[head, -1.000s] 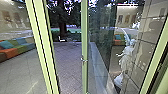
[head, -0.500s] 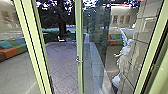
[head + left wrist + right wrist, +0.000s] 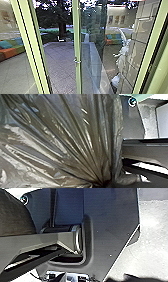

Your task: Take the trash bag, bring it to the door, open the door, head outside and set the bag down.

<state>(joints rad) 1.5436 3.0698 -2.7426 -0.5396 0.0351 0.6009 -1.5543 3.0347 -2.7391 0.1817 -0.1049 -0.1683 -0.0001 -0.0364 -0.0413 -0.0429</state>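
In the head view a glass door [image 3: 77, 42] with a narrow light-green frame stands ahead, a small handle [image 3: 77, 61] about halfway up its post. I cannot tell whether it is ajar. The trash bag [image 3: 62, 136], dark and shiny, is large in the left wrist view. Its folds draw together into a tight bunch where my left gripper [image 3: 106, 182] is shut on it. A dark rounded surface [image 3: 13, 215] in the right wrist view looks like part of the same bag.
Thick green frame posts [image 3: 31, 47] stand left and right. Beyond the glass lie a paved yard [image 3: 60, 62], a low wall [image 3: 96, 60] and a tree [image 3: 61, 27]. A white winged statue [image 3: 122, 56] is at the right, by a tiled wall [image 3: 140, 32]. Colourful seating [image 3: 11, 51] shows at the left.
The whole head view has shifted as the camera moved: the frame posts and door handle now appear further left, and the statue sits slightly further left.
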